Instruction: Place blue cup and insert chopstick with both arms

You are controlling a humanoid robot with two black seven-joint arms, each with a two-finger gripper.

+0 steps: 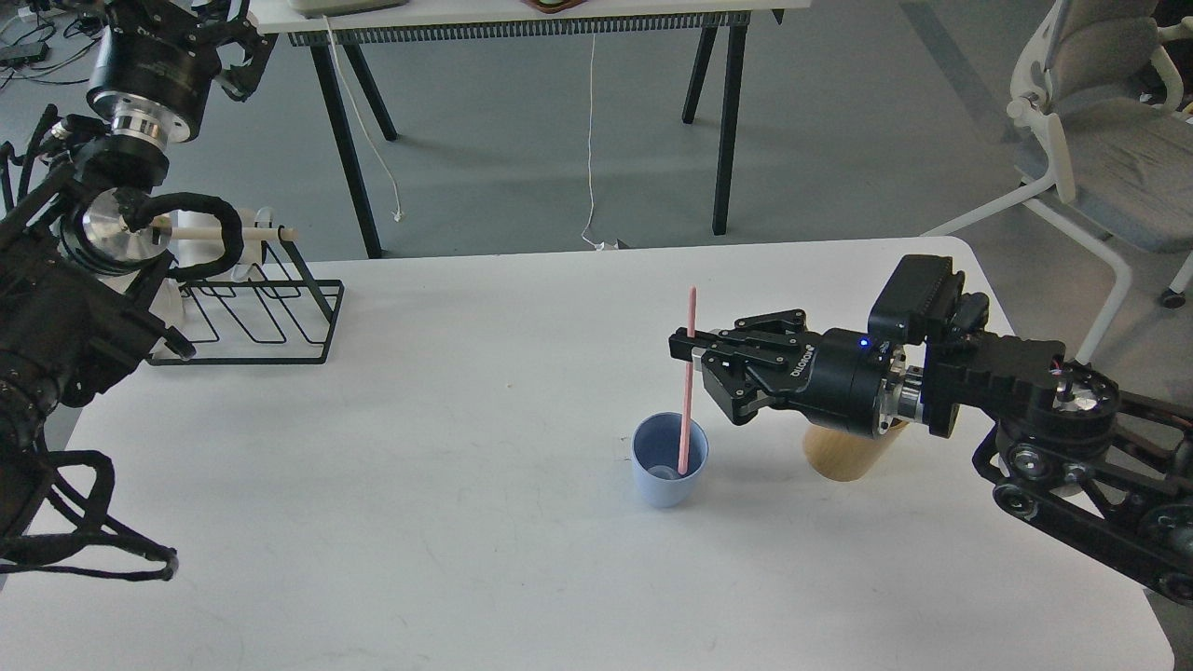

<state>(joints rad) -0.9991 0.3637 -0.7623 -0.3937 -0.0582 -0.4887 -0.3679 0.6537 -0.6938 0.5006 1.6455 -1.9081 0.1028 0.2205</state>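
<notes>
— Chopstick [688, 391] upright in the blue cup [668, 461], centre-right on the white tabletop [447, 466]; where exactly does the stick sit?

— Its lower end rests inside the cup, against the right part of the bottom; the pink shaft rises nearly vertical, leaning slightly, well above the rim; the cup stands upright on its narrow base, mouth open to the camera.

— And the right end effector [685, 347]?

— Reaching in from the right, held level above the tabletop, clenched on the chopstick near its top; the two black fingers meet at the stick, a short pink tip showing above them; a small blue light glows on the wrist body behind.

— What lies under that arm?

— A tan wooden holder [843, 457], partly hidden by the wrist, just to the right of the cup and apart from it.

— The left end effector [238, 56]?

— Raised at the top left corner, far from the cup; dark and seen at an angle against the floor, so I cannot tell whether its fingers are parted or closed; nothing is visibly held in it.

— Anything else on the surface?

— A black wire rack [256, 312] at the far left edge, with a pale wooden rod [233, 234] across its top, partly behind the left arm's cable loop; beyond the tabletop, a second table's black legs and a grey office chair [1109, 140] on the floor.
</notes>
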